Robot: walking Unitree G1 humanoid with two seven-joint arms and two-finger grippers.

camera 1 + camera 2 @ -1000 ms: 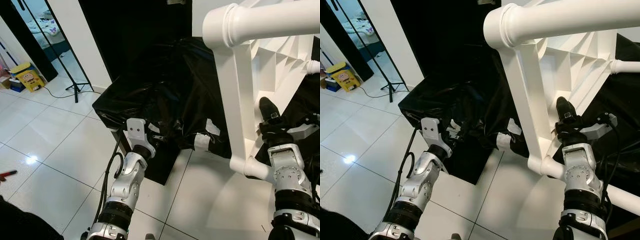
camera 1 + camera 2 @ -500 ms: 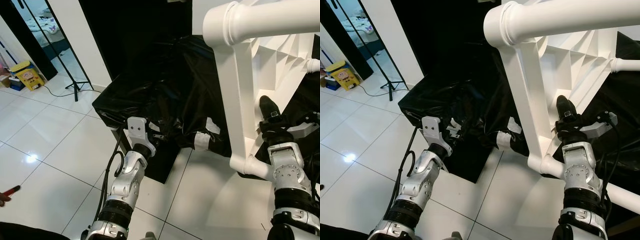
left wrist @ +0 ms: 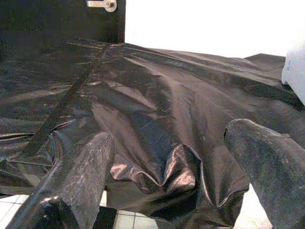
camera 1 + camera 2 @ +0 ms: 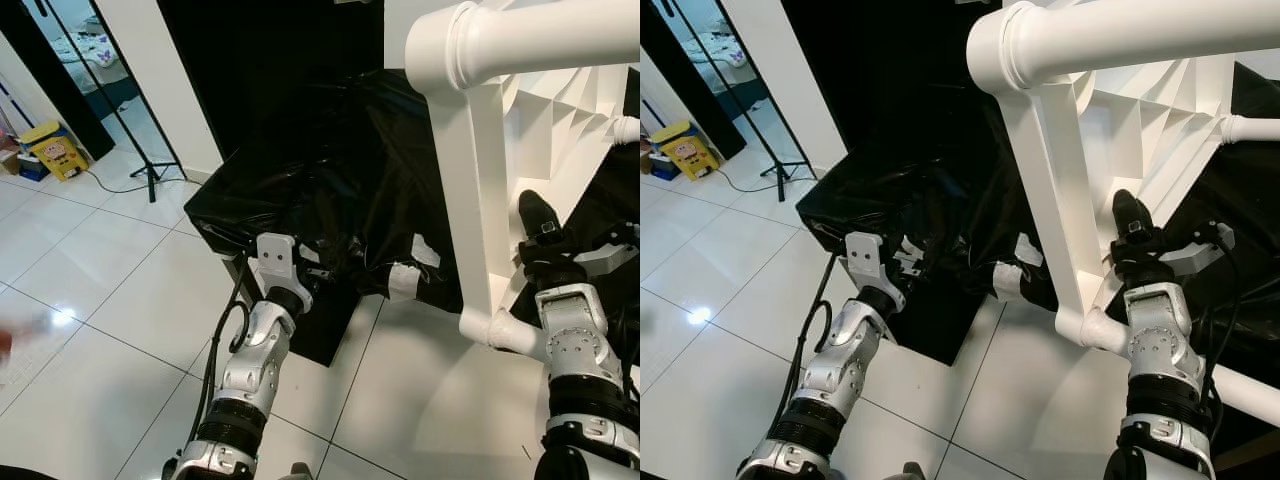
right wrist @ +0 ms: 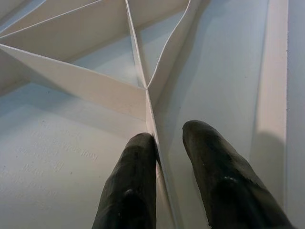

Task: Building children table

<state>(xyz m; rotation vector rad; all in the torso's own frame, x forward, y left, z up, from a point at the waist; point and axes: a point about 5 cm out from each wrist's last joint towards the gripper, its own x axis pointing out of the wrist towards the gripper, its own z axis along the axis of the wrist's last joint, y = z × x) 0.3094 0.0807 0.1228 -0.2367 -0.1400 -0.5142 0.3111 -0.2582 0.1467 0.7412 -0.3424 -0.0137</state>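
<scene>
Unmoved, right pincer grips ribbed white plastic table.

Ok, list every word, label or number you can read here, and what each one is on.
Moulded raised lettering on the white tabletop underside, beside the right gripper: several lines, too faint to read.
Yellow box on the floor, far left: printed picture, any lettering too small to read.
Nothing else legible.

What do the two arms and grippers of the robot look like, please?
Both arms are silver metal with ribbed black rings at the joints. The left arm has a white block at the wrist and a black cable looping beside it. Each gripper, left gripper and right gripper, has two long, rounded, matte black fingers.
</scene>
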